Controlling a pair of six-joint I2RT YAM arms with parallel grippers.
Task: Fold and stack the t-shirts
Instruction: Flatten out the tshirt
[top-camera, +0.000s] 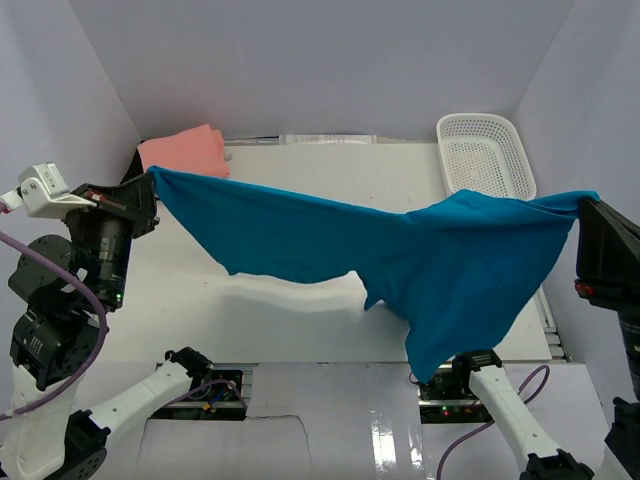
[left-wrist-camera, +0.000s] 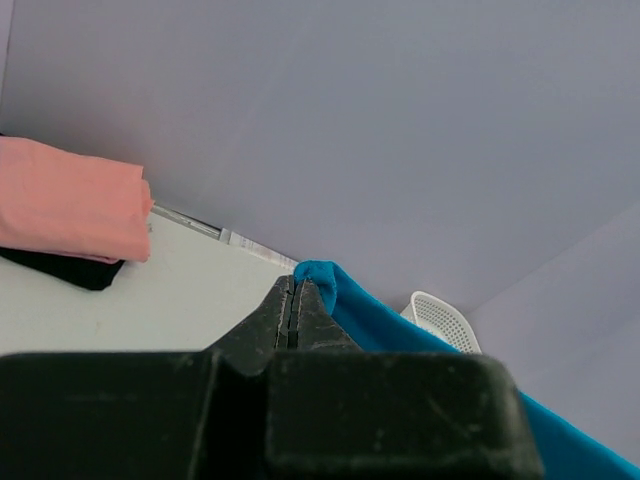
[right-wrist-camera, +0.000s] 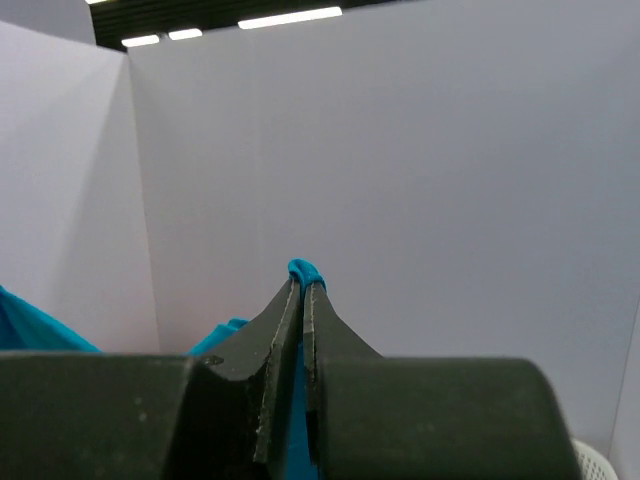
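Observation:
A teal t-shirt (top-camera: 400, 260) hangs stretched in the air above the white table (top-camera: 270, 330), held at both ends. My left gripper (top-camera: 150, 190) is shut on its left corner, and the pinched teal cloth (left-wrist-camera: 318, 278) shows at the fingertips in the left wrist view. My right gripper (top-camera: 588, 208) is shut on its right corner, with a bit of teal cloth (right-wrist-camera: 304, 271) poking out above the fingertips. The shirt's lower part sags toward the table's front right. A folded pink t-shirt (top-camera: 185, 152) lies at the table's back left, also in the left wrist view (left-wrist-camera: 70, 210).
A white perforated basket (top-camera: 485, 155) stands at the back right, partly seen in the left wrist view (left-wrist-camera: 442, 318). A dark item (left-wrist-camera: 60, 270) lies under the pink shirt. Pale walls close in the table on three sides.

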